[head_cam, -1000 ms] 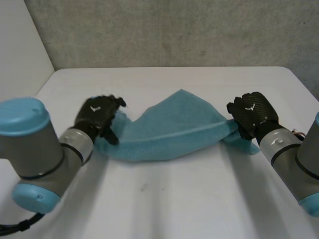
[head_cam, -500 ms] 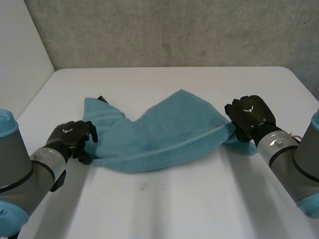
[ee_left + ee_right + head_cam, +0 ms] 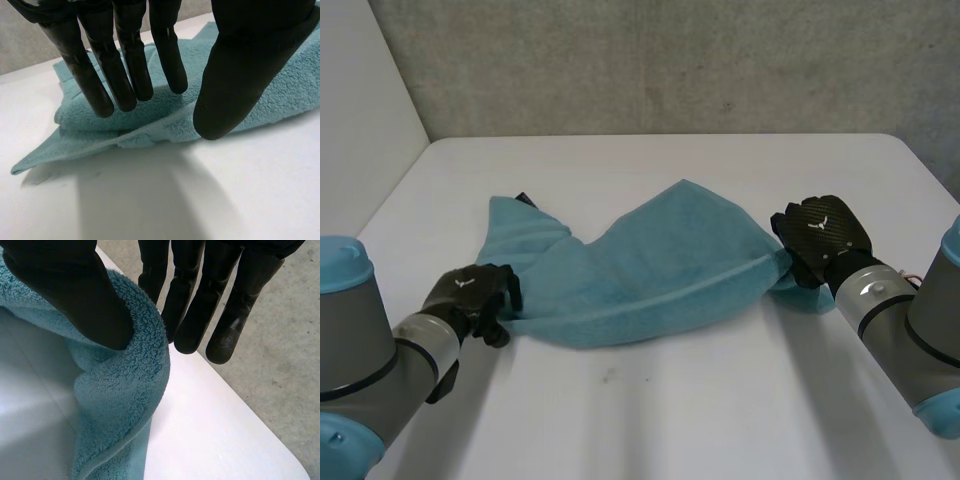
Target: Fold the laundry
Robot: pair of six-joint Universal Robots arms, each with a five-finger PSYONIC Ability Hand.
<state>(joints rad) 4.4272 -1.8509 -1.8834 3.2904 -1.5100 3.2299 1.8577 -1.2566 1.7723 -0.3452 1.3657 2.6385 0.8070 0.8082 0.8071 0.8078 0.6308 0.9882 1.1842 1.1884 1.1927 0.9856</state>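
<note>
White table [image 3: 700, 410]: bears everything.
Teal towel [image 3: 650, 270]: lies rumpled across the table's middle, its far-left corner spread flat and its right end bunched.
Right hand [image 3: 820, 235]: pinches the towel's right end between thumb and straight fingers.
Left hand [image 3: 470, 297]: fingers straight and apart, holding nothing, at the towel's near-left edge.
Step, as judged: regrasp the left end. Slide the thumb under the doubled hem, take both layers, and level with the right hand before pulling taut.
Change: a second ago the left hand sat higher, on the towel's left end; that corner now lies released.
</note>
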